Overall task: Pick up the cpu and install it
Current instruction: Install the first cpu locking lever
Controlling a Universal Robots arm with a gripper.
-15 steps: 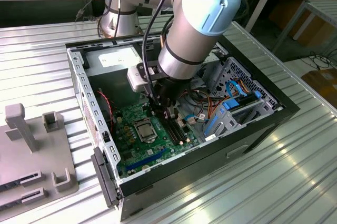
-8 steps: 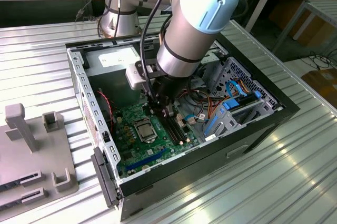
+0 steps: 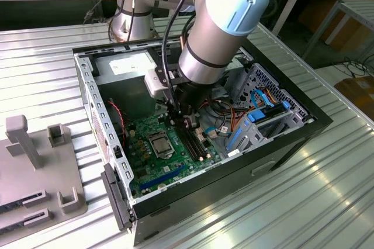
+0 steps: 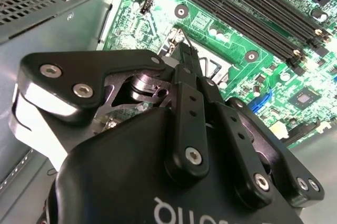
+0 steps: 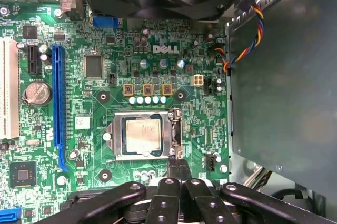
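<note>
Pale silver-tan metal shows in the middle of the socket: in the first wrist view I see the cpu (image 5: 142, 134) lying flat inside the black-and-silver socket frame (image 5: 117, 135) on the green board (image 5: 158, 71), apparently already seated there. My gripper (image 5: 178, 167) sits just beside it, at the edge of the frame where the metal latch lever (image 5: 176, 133) runs. The two fingers (image 5: 174, 167) are pressed together with no gap I can make out and nothing held between them, and their tips are over that latch side of the frame, not over the chip itself. I cannot tell whether they actually touch the lever.

In the second wrist view the gripper (image 4: 181, 50) points down at the board with its fingers likewise together, tips at the socket's rim.

From the exterior view the arm (image 3: 216, 33) reaches down into the open computer case (image 3: 292, 138), which lies on its side on the ribbed metal table (image 3: 327, 196). The gripper (image 3: 186, 121) is low over the board (image 3: 175, 164), and the socket with the cpu (image 3: 161, 144) lies just toward that view's left of it. A grey fixture (image 3: 35, 161) rests on the table, well apart on that view's left.
</note>
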